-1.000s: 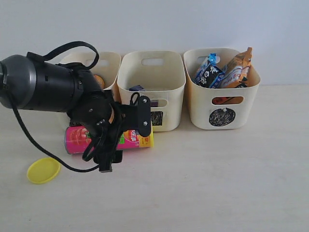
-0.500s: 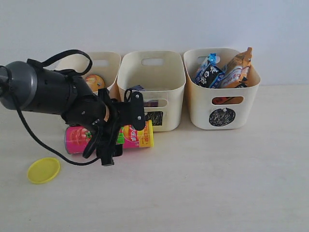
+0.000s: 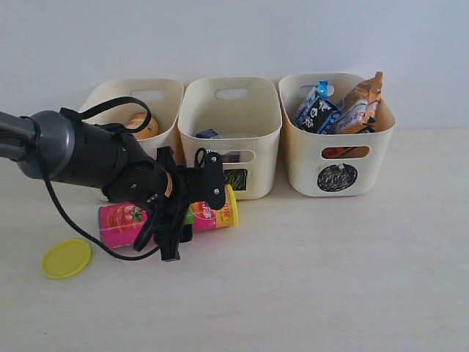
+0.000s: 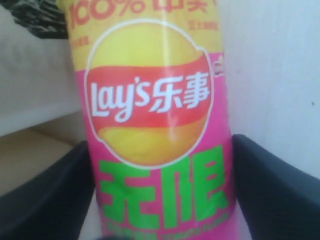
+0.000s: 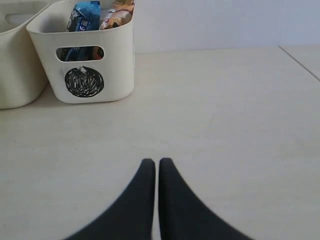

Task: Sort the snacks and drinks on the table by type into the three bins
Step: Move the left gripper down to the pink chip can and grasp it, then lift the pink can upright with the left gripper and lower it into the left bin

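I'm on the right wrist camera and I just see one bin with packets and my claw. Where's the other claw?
Observer: The left claw is low over the table, around a pink canister lying on its side in front of the left bin and middle bin.
Operator: Did it grab it?
Observer: The left wrist view shows its fingers pressed against both sides of the canister.
Operator: Anything else lying around?
Observer: A yellow lid lies flat on the table, apart from the canister.
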`<state>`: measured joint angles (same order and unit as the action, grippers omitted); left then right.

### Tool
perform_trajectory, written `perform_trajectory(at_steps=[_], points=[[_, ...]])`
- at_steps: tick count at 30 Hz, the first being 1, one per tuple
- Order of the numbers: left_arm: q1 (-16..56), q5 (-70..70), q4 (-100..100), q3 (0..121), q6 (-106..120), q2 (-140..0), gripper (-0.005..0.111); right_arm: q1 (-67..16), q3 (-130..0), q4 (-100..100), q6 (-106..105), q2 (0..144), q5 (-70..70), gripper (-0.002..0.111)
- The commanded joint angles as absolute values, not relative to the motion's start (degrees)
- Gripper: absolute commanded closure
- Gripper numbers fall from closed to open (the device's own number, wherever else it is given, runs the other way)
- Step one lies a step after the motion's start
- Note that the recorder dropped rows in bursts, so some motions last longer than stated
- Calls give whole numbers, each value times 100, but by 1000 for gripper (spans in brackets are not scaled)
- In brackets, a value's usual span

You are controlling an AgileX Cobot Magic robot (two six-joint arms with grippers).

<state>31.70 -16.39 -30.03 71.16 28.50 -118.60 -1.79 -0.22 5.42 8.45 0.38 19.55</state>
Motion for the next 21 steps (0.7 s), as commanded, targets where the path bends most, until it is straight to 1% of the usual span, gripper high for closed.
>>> perform_trajectory(at_steps=[1,2,13,21], points=[[3218,-1851,-2976,7095,2786,-11776,96,-186,0,548,843,0,1892,108],[3256,-1934,-2976,7095,2786,-11720,103,-186,0,548,843,0,1892,108],[3469,-2937,-2530,7095,2786,-10680,102,-186,0,548,843,0,1892,108],[3469,-3157,-1885,7095,3115,-9854,102,-186,0,548,843,0,1892,108]])
